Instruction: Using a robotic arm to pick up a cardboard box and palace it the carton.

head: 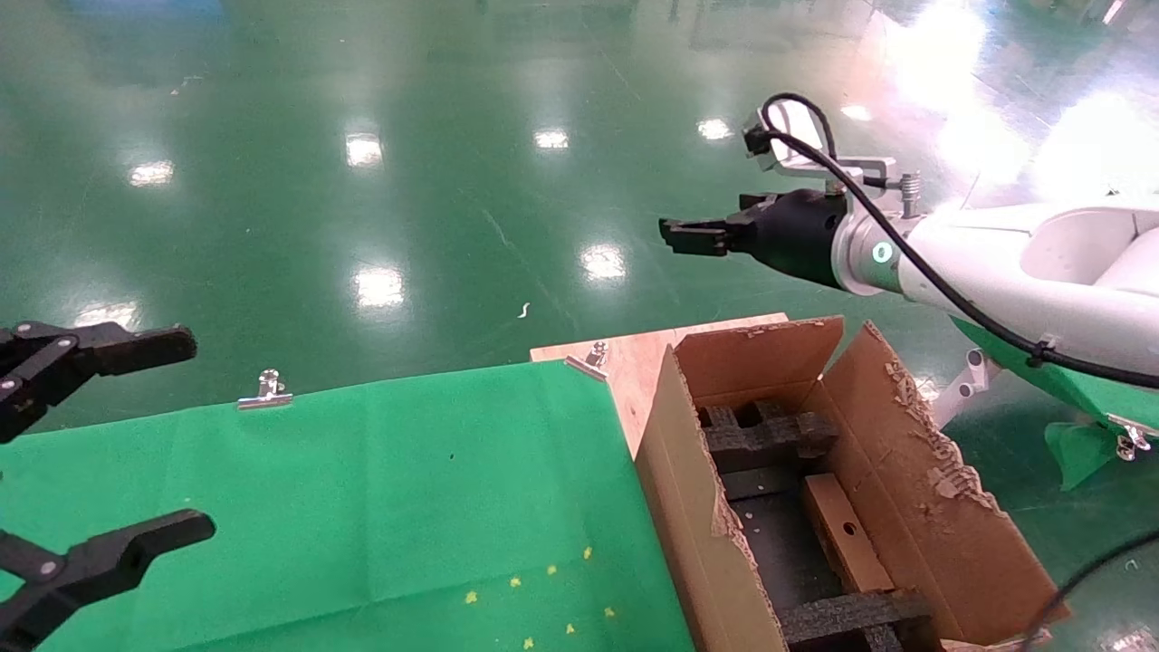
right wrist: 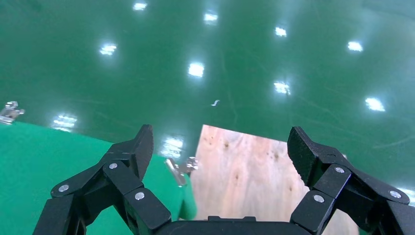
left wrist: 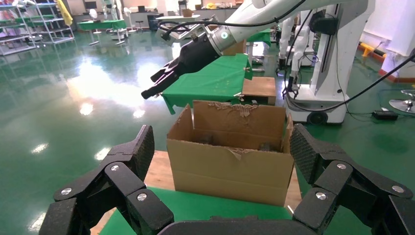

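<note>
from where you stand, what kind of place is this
Probably a robotics lab or factory test hall. The glossy green floor runs wide and open, more tables with green cloth and shelving stand behind, and another white robot base is parked nearby.

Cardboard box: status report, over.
Right gripper open, empty, above and beyond carton. Left gripper open, parked over green cloth. Cardboard box already inside carton, between foam inserts. Nothing obstructing.

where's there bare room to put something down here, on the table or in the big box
The green cloth is bare from the left gripper across to the carton; the wooden strip behind the carton is bare too. Inside the carton it is crowded: foam blocks and the small cardboard box leave only a strip of floor bare. The right gripper hangs above.
</note>
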Robot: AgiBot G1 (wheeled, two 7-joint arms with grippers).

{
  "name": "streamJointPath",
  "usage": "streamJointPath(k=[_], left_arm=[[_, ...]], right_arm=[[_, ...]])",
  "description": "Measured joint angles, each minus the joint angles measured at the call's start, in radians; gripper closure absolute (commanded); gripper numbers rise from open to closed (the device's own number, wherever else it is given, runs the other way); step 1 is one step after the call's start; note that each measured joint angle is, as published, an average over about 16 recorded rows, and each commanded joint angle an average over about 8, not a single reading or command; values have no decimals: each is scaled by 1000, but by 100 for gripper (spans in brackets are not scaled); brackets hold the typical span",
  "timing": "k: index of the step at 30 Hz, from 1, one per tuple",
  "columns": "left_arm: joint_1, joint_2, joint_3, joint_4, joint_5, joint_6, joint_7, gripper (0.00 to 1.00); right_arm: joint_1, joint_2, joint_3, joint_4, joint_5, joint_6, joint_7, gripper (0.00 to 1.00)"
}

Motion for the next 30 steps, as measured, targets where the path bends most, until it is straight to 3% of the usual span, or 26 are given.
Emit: streamJointPath(k=[7, 13, 30], left_arm=[[0, 0, 0, 0, 0, 0, 0, 0], [0, 0, 0, 0, 0, 0, 0, 0], [0, 0, 0, 0, 0, 0, 0, 0]], right_arm=[[-15, 1, 15, -1, 9, -16, -14, 0], [-60, 2, 83, -6, 62, -71, -96, 0], [-279, -10, 464, -30, 440, -371, -610, 0]])
